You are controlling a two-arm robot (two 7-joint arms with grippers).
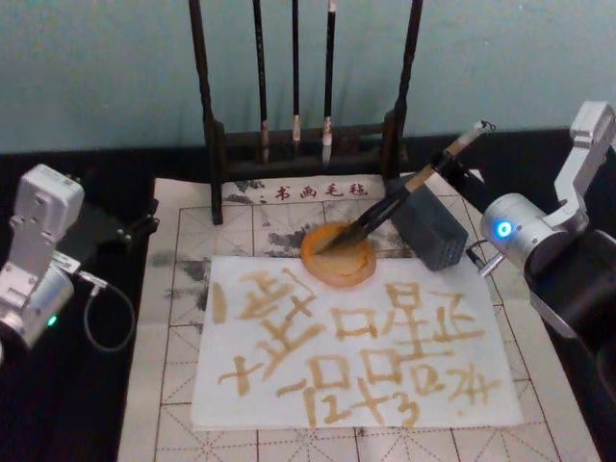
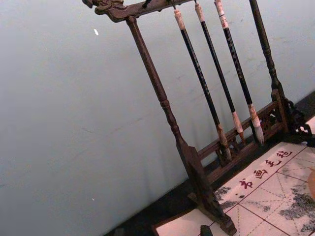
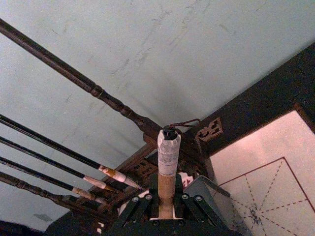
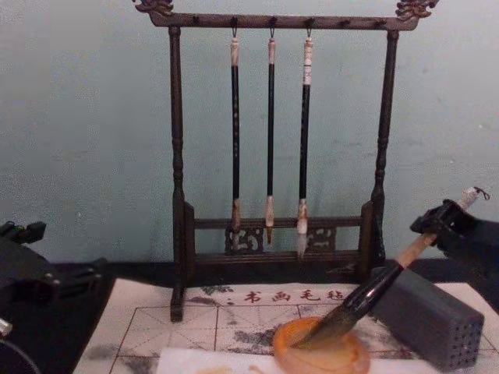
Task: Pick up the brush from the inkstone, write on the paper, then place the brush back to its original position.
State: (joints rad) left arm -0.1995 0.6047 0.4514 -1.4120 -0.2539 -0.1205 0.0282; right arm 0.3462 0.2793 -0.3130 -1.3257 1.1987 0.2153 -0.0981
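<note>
Edges: the inkstone (image 1: 332,275) sits across the far edge of the paper (image 1: 226,404), partly on the beige gridded mat (image 1: 183,231).
Open room: nearer the robot than the inkstone, the paper lies flat and is covered in yellowish strokes. Behind the inkstone stands the brush rack (image 4: 178,156) with three thin brushes (image 4: 270,132) hanging. Just beside the inkstone on the robot's right is a grey block (image 1: 430,231).
Brush: the brush (image 1: 421,179) leans with its dark tip inside the inkstone. Its handle rises away to the right and back, passing over the block's corner. Whether it touches the block cannot be told.
Claw: the right gripper (image 4: 446,220) is closed on the tan handle just below the taped end, up and to the right of the inkstone. In the wrist view the handle stands between its fingers (image 3: 189,209).
Other arm: the left gripper (image 1: 140,226) is parked well left of the inkstone, off the mat.
Surface: black table (image 1: 96,404).
Room: pale teal wall (image 4: 78,117) behind the rack.
</note>
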